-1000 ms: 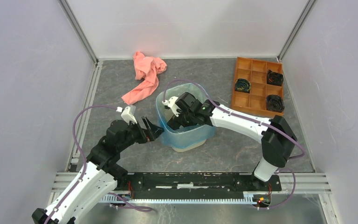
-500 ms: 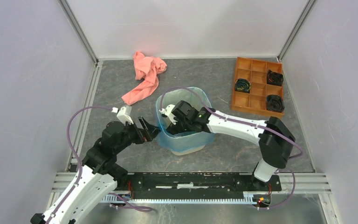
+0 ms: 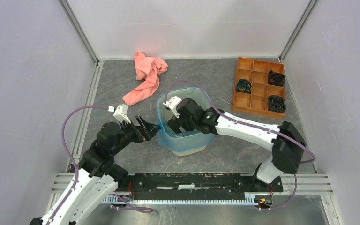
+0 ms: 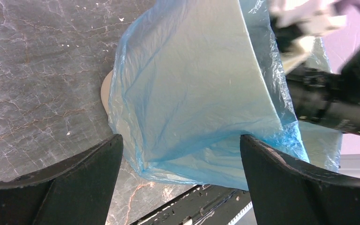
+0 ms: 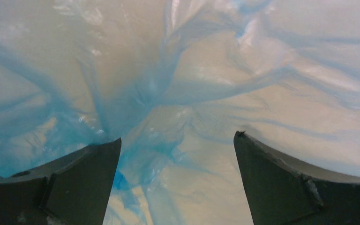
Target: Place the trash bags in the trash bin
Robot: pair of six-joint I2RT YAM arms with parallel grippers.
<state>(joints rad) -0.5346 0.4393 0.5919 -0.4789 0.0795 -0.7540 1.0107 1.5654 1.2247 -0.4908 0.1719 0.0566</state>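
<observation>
Inside the bin point(image 3: 190, 150), R gripper point(image 3: 169, 123) gapes, likely seating the bag point(image 3: 167, 140) as liner (L gripper point(image 3: 152, 131), also unclenched, hovers beside).

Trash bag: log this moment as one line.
blue bag draped over bin rim | right pincer open, inside bin | left pincer open, outside bin's left wall
</observation>
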